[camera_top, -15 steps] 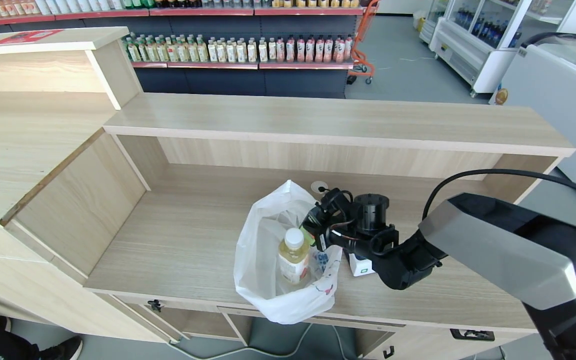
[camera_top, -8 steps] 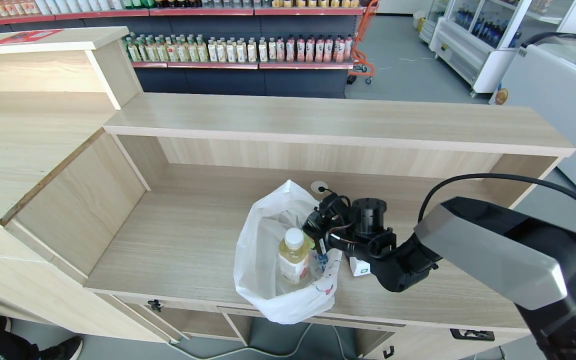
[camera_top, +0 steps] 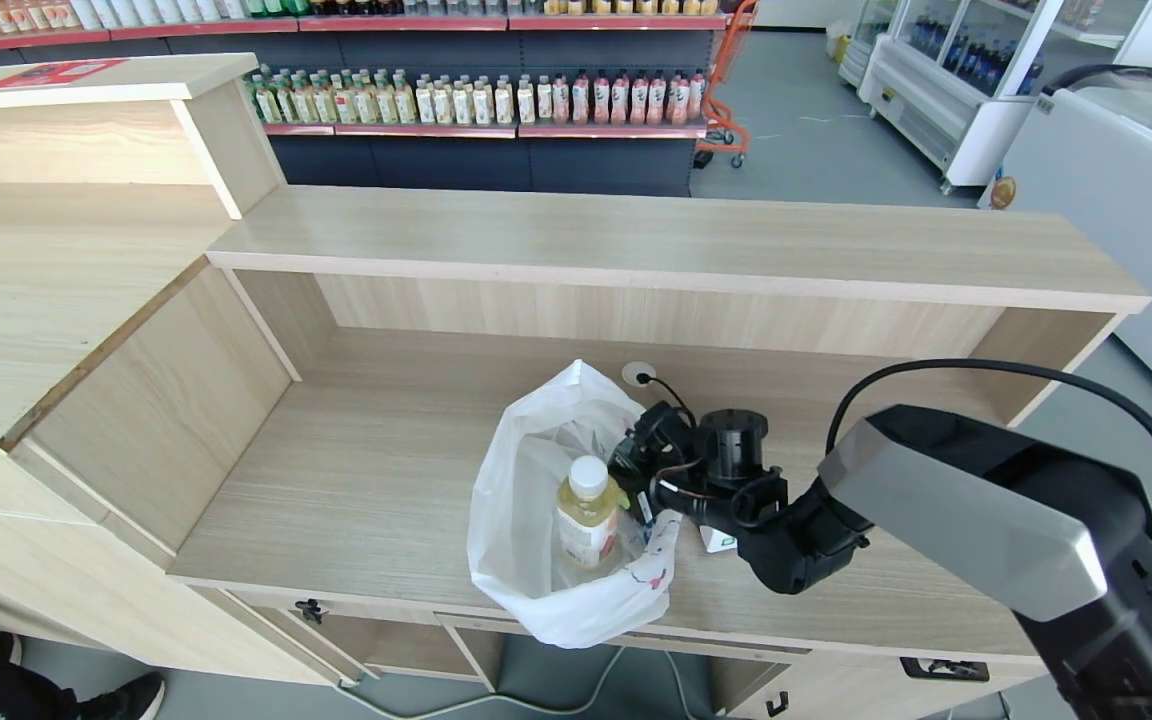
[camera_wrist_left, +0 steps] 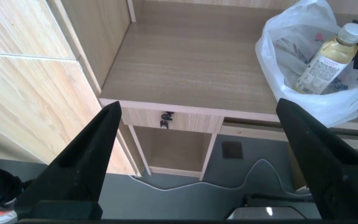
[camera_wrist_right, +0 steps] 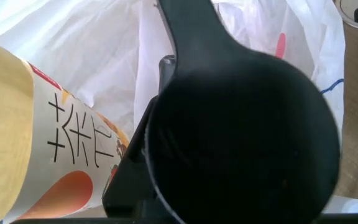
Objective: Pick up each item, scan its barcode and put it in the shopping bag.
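A white plastic shopping bag (camera_top: pixel 526 560) stands open near the counter's front edge. A bottle (camera_top: pixel 586 515) of yellowish drink with a white cap stands upright inside it. My right gripper (camera_top: pixel 639 487) is at the bag's right rim, close beside the bottle, its fingertips hidden by the wrist and the plastic. In the right wrist view a dark round-headed shape (camera_wrist_right: pixel 241 124) sits close to the camera, with the bottle's label (camera_wrist_right: pixel 55 155) and the bag's plastic (camera_wrist_right: pixel 104 37) behind it. My left gripper (camera_wrist_left: pixel 197 104) hangs open and empty above counter level, left of the bag (camera_wrist_left: pixel 291 93).
A small white box (camera_top: pixel 719 541) lies on the counter (camera_top: pixel 356 470) under my right wrist. A cable grommet (camera_top: pixel 639 374) sits behind the bag. A raised ledge (camera_top: pixel 636 240) closes the back and a side panel (camera_top: pixel 166 400) the left.
My right gripper has sunk a little lower at the bag's right rim and edged toward the bottle. Bag and bottle have stayed put.
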